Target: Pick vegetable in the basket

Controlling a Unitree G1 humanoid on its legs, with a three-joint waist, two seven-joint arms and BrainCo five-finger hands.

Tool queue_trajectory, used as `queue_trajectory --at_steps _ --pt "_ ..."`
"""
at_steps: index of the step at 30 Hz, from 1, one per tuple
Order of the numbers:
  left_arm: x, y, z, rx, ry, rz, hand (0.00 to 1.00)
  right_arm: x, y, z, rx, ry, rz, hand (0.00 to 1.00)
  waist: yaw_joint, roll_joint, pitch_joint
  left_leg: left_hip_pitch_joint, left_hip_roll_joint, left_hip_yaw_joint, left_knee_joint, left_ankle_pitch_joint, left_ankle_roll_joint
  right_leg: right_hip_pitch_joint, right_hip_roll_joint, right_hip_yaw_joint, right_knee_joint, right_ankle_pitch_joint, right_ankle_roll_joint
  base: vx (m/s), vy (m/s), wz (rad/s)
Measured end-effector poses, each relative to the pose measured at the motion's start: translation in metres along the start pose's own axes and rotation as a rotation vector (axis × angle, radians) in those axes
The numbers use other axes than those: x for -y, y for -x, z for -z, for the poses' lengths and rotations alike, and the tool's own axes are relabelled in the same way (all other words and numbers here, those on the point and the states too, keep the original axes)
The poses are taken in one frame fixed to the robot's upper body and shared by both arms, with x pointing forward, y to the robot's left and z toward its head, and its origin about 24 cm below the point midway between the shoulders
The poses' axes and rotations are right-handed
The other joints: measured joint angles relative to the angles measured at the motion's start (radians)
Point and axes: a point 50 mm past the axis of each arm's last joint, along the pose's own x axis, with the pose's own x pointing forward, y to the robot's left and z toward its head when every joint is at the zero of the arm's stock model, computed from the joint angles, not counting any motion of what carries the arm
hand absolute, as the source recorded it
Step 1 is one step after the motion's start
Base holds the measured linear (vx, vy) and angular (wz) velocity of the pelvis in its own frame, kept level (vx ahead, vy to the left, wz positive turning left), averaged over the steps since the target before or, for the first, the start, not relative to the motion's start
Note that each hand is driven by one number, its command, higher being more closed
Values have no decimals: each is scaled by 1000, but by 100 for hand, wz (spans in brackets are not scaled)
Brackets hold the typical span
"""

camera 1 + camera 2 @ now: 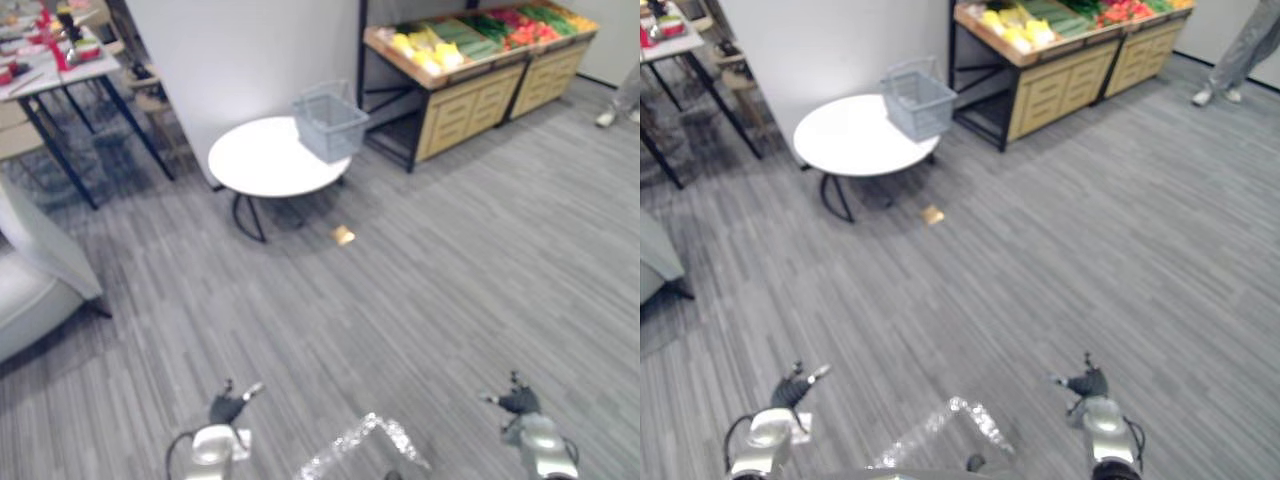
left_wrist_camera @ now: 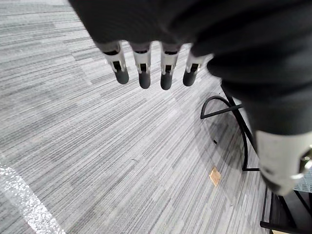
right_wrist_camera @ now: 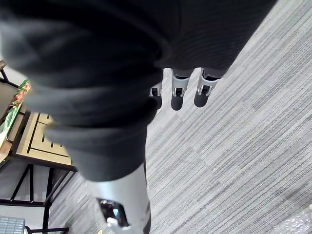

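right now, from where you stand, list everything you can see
basket: one, grey, on the round table's edge nearest the stand
round table: one, white top, dark legs, ahead
produce stand: one, wooden drawers, dark frame, far right
vegetables: heaps, yellow, green, red, on top of the stand
scrap: one, tan, on the floor by the table
work table: one, pale top, red items, far left
seat: one, grey, left edge
person: one, grey trousers, far right
left hand: open, empty, above the floor
right hand: open, empty, above the floor
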Motion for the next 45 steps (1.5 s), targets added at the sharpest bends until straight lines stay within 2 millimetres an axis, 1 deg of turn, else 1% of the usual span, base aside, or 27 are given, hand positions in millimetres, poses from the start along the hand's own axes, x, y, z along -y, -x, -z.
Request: queue_trajectory --at_steps 7,9,15,17,18,19,20,21,22,24,26,27,29,30,31,32,33,34,35,36,37,39,40,41,43,44,45 --pt "0 3 6 -16 6 0 0 1 1 2 -5 1 6 0 0 5 -4 -22 5 7 -2 11 16 -46 5 1 45 -8 -4 -77 -39 -2" --pt "0 2 5 -14 9 -1 0 -1 -1 -4 9 -5 4 0 -1 4 -1 -51 2 13 0 20 22 -117 0 8 130 -39 -4 -4 -19 -6" --pt "0 1 4 -15 48 -7 0 -2 -3 -6 10 -19 1 0 -3 -1 8 -35 -1 12 9 0 3 -136 -7 5 221 -105 -12 9 -20 2" --pt "-1 1 3 -11 52 -13 0 -4 -3 -6 10 -11 -8 0 -2 -7 20 -107 24 18 164 -88 -19 -146 -10 -2 256 -147 -22 9 -86 11" --pt "-1 2 5 -18 53 -12 0 -5 -2 -5 10 5 -17 0 0 4 26 -173 72 24 340 -160 -60 -137 14 -6 250 -153 -31 35 -113 12" --pt "-3 0 1 -9 60 -20 0 -9 -4 -10 21 12 -32 0 3 11 57 -294 140 29 624 -162 -54 -121 37 -8 242 -159 -44 29 -123 -1" --pt "-3 -1 -3 3 70 -21 0 -10 -5 -15 35 9 -38 0 8 18 95 -400 205 33 864 -96 -14 -91 56 -5 233 -158 -52 39 -64 -23" --pt "-2 -1 -3 -3 92 -22 0 -10 -8 -22 54 16 -37 0 23 27 131 -490 249 29 1041 -85 12 -57 72 12 231 -164 -65 81 -29 -36" --pt "-2 -1 -3 -4 96 -22 0 -9 -9 -24 58 11 -34 0 29 25 138 -516 252 24 1067 -90 7 -49 72 25 230 -168 -70 181 33 -60" --pt "-2 -1 -2 -3 99 -28 0 -7 -11 -30 74 11 -30 0 52 13 142 -550 228 31 965 -107 -20 -36 47 75 208 -170 -69 254 87 -65" --pt "-3 0 -4 11 104 -29 0 -5 -13 -39 97 6 -25 0 58 5 141 -546 172 60 635 -92 -40 -35 6 118 163 -175 -61 364 162 -56" --pt "0 0 -8 28 136 -25 0 1 -14 -42 103 10 -10 0 57 27 126 -525 145 78 367 -21 -48 -36 -9 131 133 -185 -44 416 206 -38" --pt "0 3 -3 29 148 -29 0 4 -14 -39 96 17 -5 0 60 47 113 -511 135 71 273 47 -17 -35 -18 151 161 -238 -5 488 270 -34" --pt "-3 5 3 13 149 -39 0 -2 -10 -28 68 10 -19 0 64 10 95 -498 99 89 298 60 -3 -44 -65 158 241 -303 6 674 317 -25" --pt "-4 7 8 -3 160 -46 0 -7 -6 -17 40 4 -32 0 60 -24 86 -471 64 108 319 32 34 -81 -97 145 400 -334 50 685 301 -14" --pt "-2 8 9 -7 162 -44 0 -9 -6 -15 37 -1 -37 0 57 -31 90 -449 55 111 336 8 57 -108 -106 143 503 -321 85 599 195 -2" --pt "-2 9 12 -13 156 -37 0 -15 -2 -8 16 -3 -51 0 51 -41 96 -386 41 105 358 -35 76 -167 -112 158 737 -243 203 475 156 5" --pt "-4 9 12 -12 152 -36 0 -18 -1 -5 9 -2 -61 0 48 -47 100 -346 35 101 359 -55 83 -193 -110 166 849 -188 242 592 145 18" --pt "-6 9 12 -11 126 -29 0 -22 1 0 -3 2 -79 0 32 -51 104 -257 32 91 355 -94 88 -237 -107 162 1032 -168 233 589 72 27" --pt "-4 9 11 -5 93 -13 0 -23 2 0 4 17 -88 0 19 -36 111 -168 32 79 315 -115 84 -277 -118 109 1108 -195 170 575 47 31" --pt "-3 8 9 4 86 -7 0 -22 3 -2 14 23 -91 0 12 -33 110 -128 32 71 284 -118 81 -305 -131 71 1108 -214 135 566 8 31" --pt "-4 3 -7 55 79 -2 0 -23 3 -13 74 22 -99 0 -2 -16 117 -13 53 37 188 -126 62 -418 -149 -42 949 -256 64 556 -40 38" --pt "-4 2 -10 63 79 -1 0 -22 3 -15 80 24 -97 0 -6 -9 121 5 66 27 175 -129 57 -432 -144 -66 858 -257 58 695 -184 58" --pt "-4 -2 -21 92 82 1 0 -19 2 -16 84 28 -91 0 -18 3 127 35 94 7 155 -133 51 -459 -132 -95 649 -240 52 597 -213 80" --pt "-5 -3 -25 112 81 -2 0 -16 2 -15 80 21 -78 0 -41 -3 124 56 115 -13 149 -132 13 -463 -132 -79 303 -114 47 626 -289 92" --pt "-8 -3 -24 112 75 -7 0 -15 3 -15 84 18 -71 0 -45 -22 118 80 114 -13 172 -154 -36 -465 -143 -52 220 -67 52 841 -431 71" --pt "-11 0 -16 91 70 -13 0 -14 3 -17 94 20 -68 0 -42 -32 113 92 139 -17 264 -183 -81 -467 -132 -30 293 45 19 889 -468 52"
